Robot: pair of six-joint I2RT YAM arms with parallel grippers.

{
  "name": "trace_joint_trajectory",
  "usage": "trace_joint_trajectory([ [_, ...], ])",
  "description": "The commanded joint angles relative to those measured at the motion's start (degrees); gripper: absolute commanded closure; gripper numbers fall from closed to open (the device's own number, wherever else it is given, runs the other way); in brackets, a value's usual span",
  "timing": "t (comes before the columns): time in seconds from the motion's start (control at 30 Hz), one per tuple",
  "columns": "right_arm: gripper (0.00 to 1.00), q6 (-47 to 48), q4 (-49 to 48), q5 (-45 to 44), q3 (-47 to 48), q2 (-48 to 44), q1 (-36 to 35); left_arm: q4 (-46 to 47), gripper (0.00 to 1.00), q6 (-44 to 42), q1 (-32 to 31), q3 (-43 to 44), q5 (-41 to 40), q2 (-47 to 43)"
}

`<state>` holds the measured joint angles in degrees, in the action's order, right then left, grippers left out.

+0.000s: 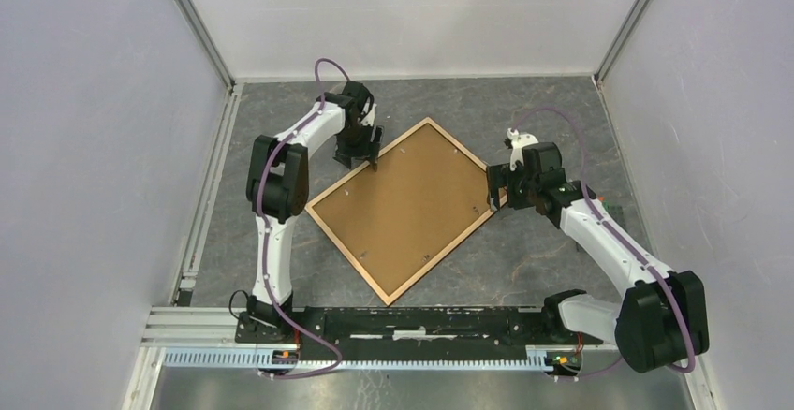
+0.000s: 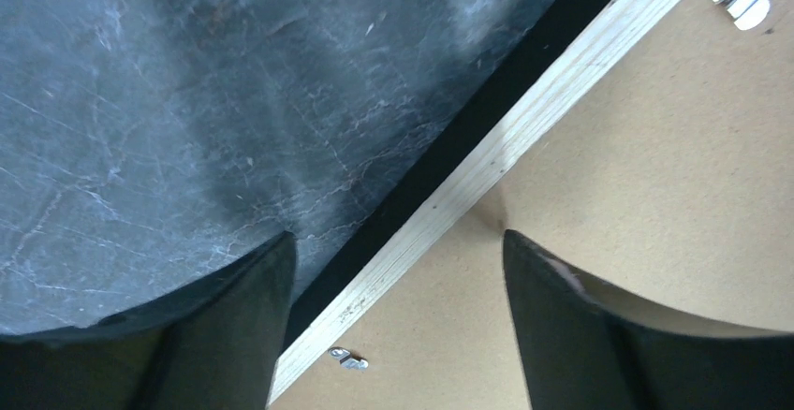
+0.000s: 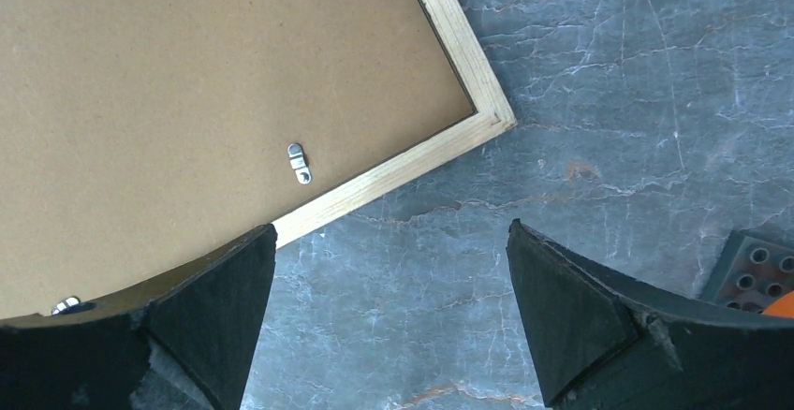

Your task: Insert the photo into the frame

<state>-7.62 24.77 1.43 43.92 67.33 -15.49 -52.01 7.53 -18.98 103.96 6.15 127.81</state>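
Status check, fwiw: the frame [image 2: 487,162] was laid back-side up on the desk [image 1: 524,110], turned so it sat like a diamond. The brown backing board [image 1: 403,206] was seated inside its rails, and small metal clips [image 3: 298,163] could be seen on the board close to the rails.

The photo couldn't be spotted in any view. It was probably tucked under the board, but that can't be told for sure.

The left tool [image 2: 398,237] was held open right over the far-left rail, with 1 finger above bare desk and the other above the board. So the rail was straddled, but nothing was pinched. That spot was likely picked so the rail could be gripped.

The right tool [image 3: 391,226] was spread wide as well, over the desk just beside the frame's right corner, with nothing between its fingers. It was presumably placed there so the frame could be stopped from sliding.

Judged from all that, the job looked close to done, with maybe the clips left to be dealt with.
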Motion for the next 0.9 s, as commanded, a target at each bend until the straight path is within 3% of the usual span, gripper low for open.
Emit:
trace_joint_trajectory([
  [0.0,0.02,-0.3,-2.2,2.2,-0.7,-0.4,0.1,-0.3,0.26,-2.2,-1.0,1.6,-1.5,1.2],
  [0.2,0.02,-5.7,-1.7,-1.1,-0.6,3.1,0.1,-0.4,0.6,3.2,-1.7,-5.5,-8.7,-2.5],
  [0.43,0.02,-14.8,-7.5,-1.6,-3.3,5.9,0.1,4.7,0.79,12.0,-1.6,-25.1,-7.0,-14.6],
  [0.6,0.05,-18.9,-7.8,-1.5,-0.6,11.3,0.1,7.1,0.96,16.5,-1.7,-34.6,-7.9,-20.8],
  [0.73,0.1,-25.5,-13.5,0.5,-3.0,11.5,-1.9,11.4,0.98,22.2,-1.6,-41.7,-6.5,-25.0],
  [0.87,0.11,-23.9,-12.6,-3.0,-0.8,14.0,-6.6,16.8,0.98,26.1,-1.6,-47.5,-3.7,-27.8],
])
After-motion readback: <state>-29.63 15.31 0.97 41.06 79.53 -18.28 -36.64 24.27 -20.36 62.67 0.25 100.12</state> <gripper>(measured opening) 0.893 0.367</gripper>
